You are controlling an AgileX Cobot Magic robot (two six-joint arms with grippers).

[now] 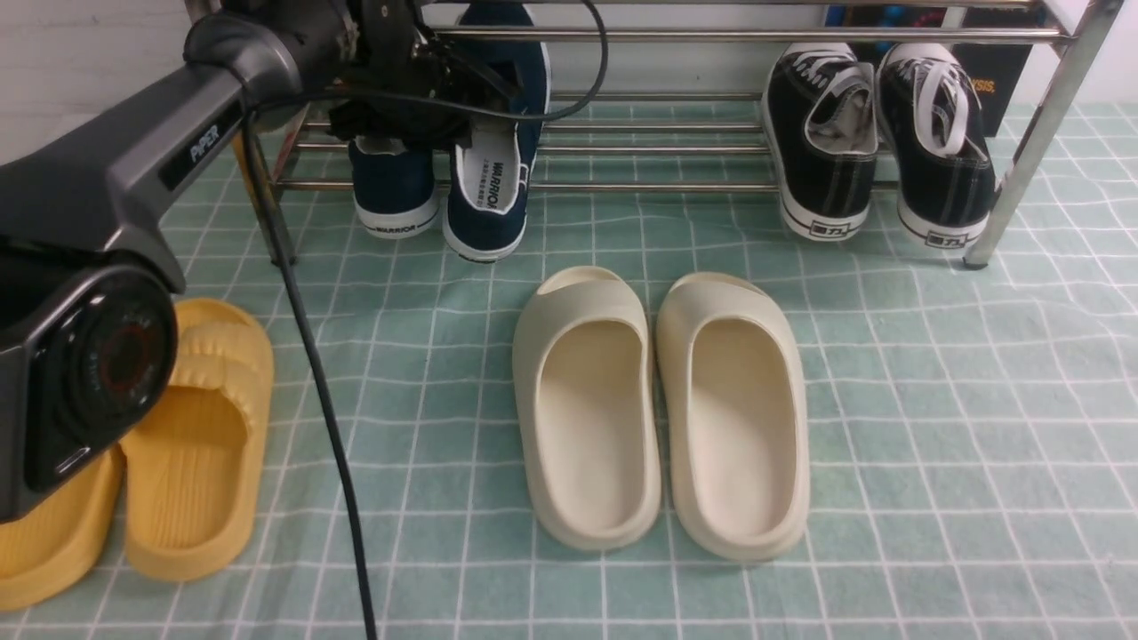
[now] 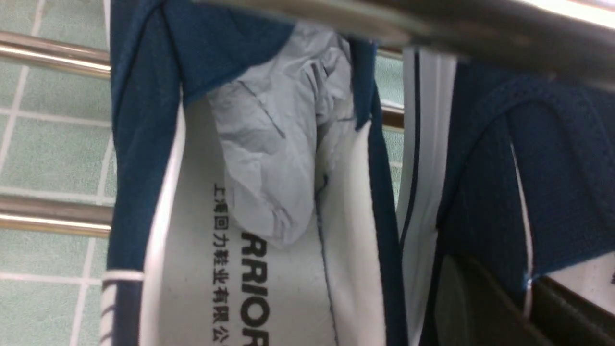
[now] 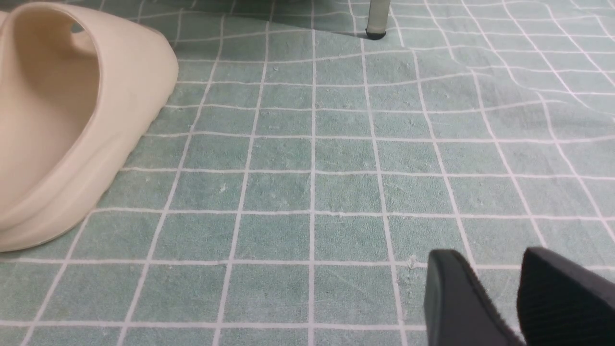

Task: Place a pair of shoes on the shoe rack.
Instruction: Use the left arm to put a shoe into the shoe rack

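Two navy-blue slip-on shoes lie on the lower rails of the chrome shoe rack (image 1: 658, 187), at its left end. The right one (image 1: 489, 178) shows its white insole with "WARRIOR" print, also close up in the left wrist view (image 2: 269, 269). The left one (image 1: 396, 191) shows its heel. My left gripper (image 1: 400, 133) reaches over it to the right one; in the left wrist view the gripper (image 2: 526, 288) is shut on that shoe's side wall (image 2: 504, 192), one finger (image 2: 480, 307) outside and one inside. My right gripper (image 3: 490, 254) is open and empty, low over the mat.
A pair of black lace-up sneakers (image 1: 822, 142) sits at the rack's right end. Cream slippers (image 1: 587, 409) lie mid-mat, one also in the right wrist view (image 3: 72, 120). Yellow slippers (image 1: 200, 444) lie front left. The left arm's cable (image 1: 320, 400) hangs down. A rack leg (image 3: 375, 19) stands ahead.
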